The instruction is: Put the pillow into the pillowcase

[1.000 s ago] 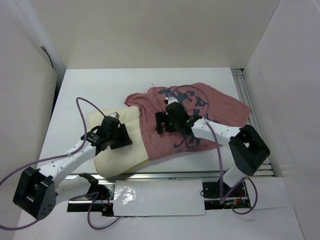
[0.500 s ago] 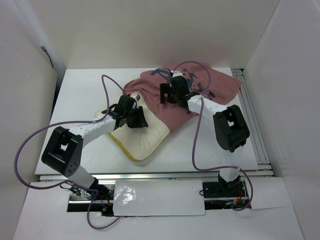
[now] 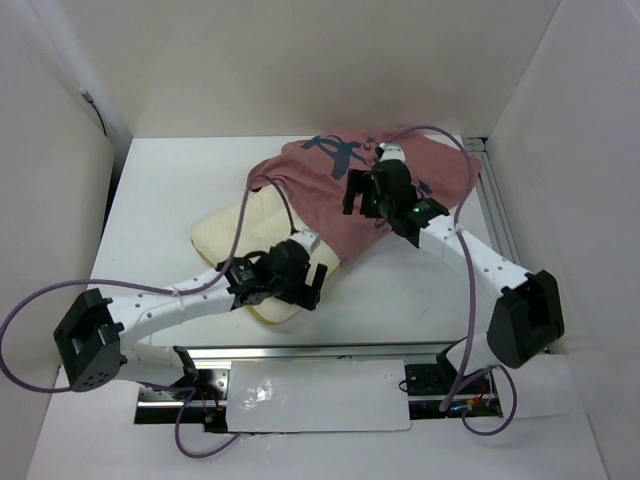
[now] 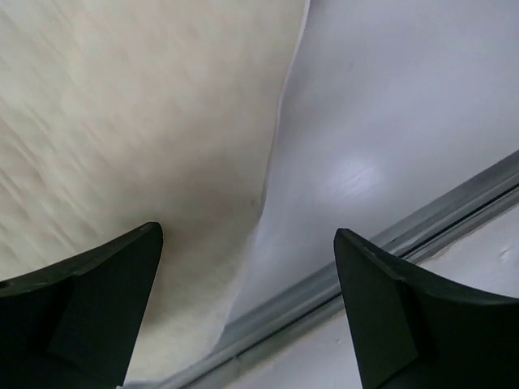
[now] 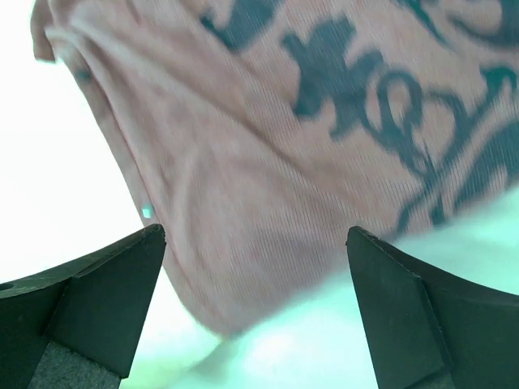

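Pillow point(image 3: 225, 236) partly covered by pillowcase point(image 3: 325, 190) on counter point(image 3: 165, 190). Left end effector point(image 3: 300, 285) spread wide at pillow's near edge, gripping nothing. Right end effector point(image 3: 362, 196) spread wide above pillowcase, gripping nothing.

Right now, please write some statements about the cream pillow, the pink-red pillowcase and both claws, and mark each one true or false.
1. The soft cream rectangular pillow is wholly inside the dusty pink-red fabric pillowcase. False: its near part lies outside.
2. The left claw is open and holds nothing. True.
3. The right claw is shut on the pillowcase. False: it is open above it.
4. The pillowcase bears dark calligraphy marks. True.
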Controlling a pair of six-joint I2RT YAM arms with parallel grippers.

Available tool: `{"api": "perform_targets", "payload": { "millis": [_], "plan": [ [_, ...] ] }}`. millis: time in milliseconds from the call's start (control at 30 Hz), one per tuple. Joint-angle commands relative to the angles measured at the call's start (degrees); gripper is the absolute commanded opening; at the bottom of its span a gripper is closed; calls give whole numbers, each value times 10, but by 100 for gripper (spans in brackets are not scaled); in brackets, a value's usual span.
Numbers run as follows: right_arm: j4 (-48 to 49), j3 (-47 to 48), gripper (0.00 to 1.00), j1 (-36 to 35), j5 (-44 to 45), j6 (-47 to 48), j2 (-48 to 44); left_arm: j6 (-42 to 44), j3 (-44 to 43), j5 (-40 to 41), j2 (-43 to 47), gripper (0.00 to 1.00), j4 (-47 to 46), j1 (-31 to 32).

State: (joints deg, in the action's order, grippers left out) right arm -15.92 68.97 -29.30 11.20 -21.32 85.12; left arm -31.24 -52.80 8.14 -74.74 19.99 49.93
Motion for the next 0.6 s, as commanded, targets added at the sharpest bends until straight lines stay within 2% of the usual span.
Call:
{"api": "perform_targets", "payload": {
  "millis": [0, 67, 133, 233, 267, 333, 367, 400, 433, 567],
  "plan": [
    [-40, -53, 100, 3, -13, -30, -53, -72, 12, 126, -24, 100, 128, 77],
    [-40, -70, 100, 3, -27, -30, -81, -150, 5, 180, -39, 100, 199, 93],
    [-40, -81, 100, 3, -42, -21, -93, -191, 11, 203, -59, 100, 213, 93],
    [-40, -96, 100, -12, -72, -6, -99, -208, 11, 215, -86, 100, 221, 93],
    [-46, -104, 100, -22, -72, 0, -99, -208, 11, 222, -107, 96, 214, 93],
    [-46, -122, 100, -40, -72, 7, -105, -201, 11, 222, -127, 76, 187, 93],
    [-46, -138, 100, -51, -72, 15, -122, -183, 11, 222, -147, 45, 160, 93],
    [-40, -138, 100, -52, -72, 20, -129, -174, 6, 216, -158, 20, 160, 93],
    [-40, -151, 100, -63, -72, 20, -135, -174, -4, 216, -169, 0, 154, 93],
    [-56, -167, 96, -90, -53, 27, -168, -190, -63, 252, -174, 0, 185, 93]
  ]
}}
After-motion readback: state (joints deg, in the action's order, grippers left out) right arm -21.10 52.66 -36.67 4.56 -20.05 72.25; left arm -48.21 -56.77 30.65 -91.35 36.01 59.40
